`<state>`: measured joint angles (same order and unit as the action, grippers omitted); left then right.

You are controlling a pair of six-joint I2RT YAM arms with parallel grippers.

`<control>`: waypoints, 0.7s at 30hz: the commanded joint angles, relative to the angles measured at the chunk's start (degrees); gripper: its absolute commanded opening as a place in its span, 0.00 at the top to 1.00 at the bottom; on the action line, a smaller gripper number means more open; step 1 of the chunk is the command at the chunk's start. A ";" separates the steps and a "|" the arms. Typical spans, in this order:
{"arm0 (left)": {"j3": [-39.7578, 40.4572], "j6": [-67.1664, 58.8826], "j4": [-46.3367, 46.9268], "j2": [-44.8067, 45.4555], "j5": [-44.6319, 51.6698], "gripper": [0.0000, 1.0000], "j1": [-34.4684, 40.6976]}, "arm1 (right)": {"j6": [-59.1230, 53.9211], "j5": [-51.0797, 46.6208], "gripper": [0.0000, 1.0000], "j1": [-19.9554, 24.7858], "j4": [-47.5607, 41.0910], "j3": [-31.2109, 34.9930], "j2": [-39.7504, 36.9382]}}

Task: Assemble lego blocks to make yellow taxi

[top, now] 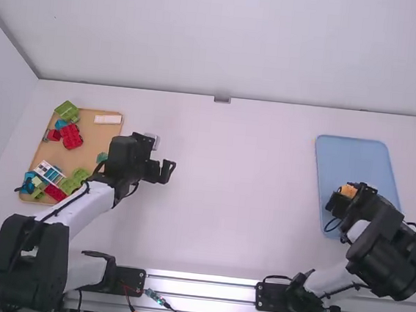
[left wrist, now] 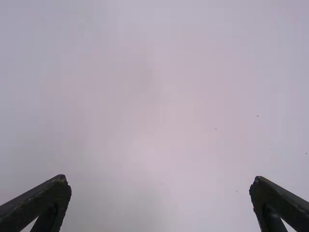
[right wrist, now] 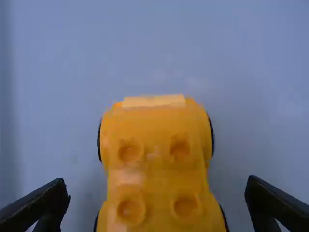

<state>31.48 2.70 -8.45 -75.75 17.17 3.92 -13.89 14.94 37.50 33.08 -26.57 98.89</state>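
Your right gripper (right wrist: 157, 181) had its jaws spread on both sides of the yellow car base (right wrist: 154, 162), touching neither flank, above the blue tray (top: 345, 148). If you closed with the base off-centre, one finger was likely to meet it first and roll it on its wheels (right wrist: 211, 133), skewing the grip. Coming down too low risked scraping the tray floor; closing too high risked the base slipping out as you lifted.

Your left gripper (left wrist: 160, 179) was over the table (top: 226, 202), its jaws wide and with nothing between them. The loose blocks (top: 71, 136) lay close together on the brown tray (top: 86, 160), so a careless reach there could knock neighbours aside or pick the wrong colour for the taxi.
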 commanded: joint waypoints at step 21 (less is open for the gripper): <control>22.77 3.50 15.45 0.07 -16.92 0.01 1.07 | 3.50 -9.05 0.01 -28.09 -37.04 -24.27 -23.78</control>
<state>51.83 6.48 7.68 -75.75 1.89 4.56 -9.56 6.22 12.69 -3.97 -48.40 76.97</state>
